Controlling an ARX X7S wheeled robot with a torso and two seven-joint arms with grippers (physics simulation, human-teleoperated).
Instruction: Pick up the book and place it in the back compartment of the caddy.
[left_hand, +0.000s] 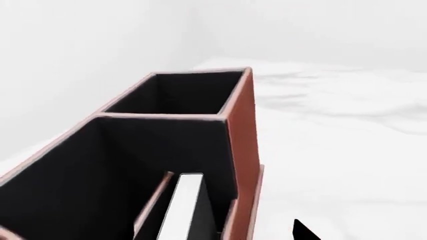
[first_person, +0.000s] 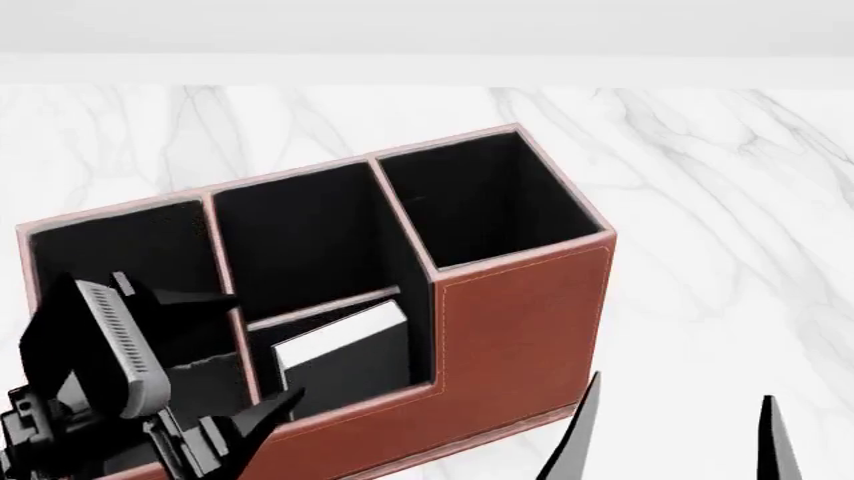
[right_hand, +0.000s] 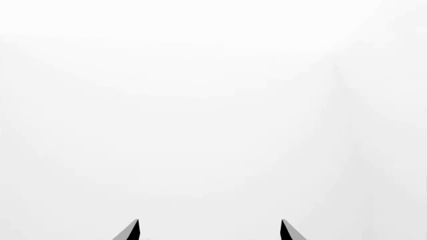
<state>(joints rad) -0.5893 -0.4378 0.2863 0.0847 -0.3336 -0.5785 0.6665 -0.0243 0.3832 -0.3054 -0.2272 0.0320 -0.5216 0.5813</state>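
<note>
The reddish-brown caddy (first_person: 521, 320) stands on the white marble table. The black book (first_person: 350, 362) stands upright, white page block up, in the front compartment (first_person: 419, 345), the small pocket between the thin cross divider and the low wall. My left gripper (first_person: 243, 352) is open just left of the book, its jaws spread over the caddy's left side and not touching the book. In the left wrist view the book (left_hand: 183, 205) sits inside the caddy (left_hand: 243, 130), and one fingertip (left_hand: 303, 232) shows outside the wall. My right gripper (first_person: 681, 392) is open and empty.
The tall square end pocket (first_person: 487, 200) and the middle pocket beyond the divider (first_person: 300, 240) hold nothing. The marble table (first_person: 721, 230) stretches to the right of the caddy. The right wrist view shows only white beyond my right gripper (right_hand: 209, 222).
</note>
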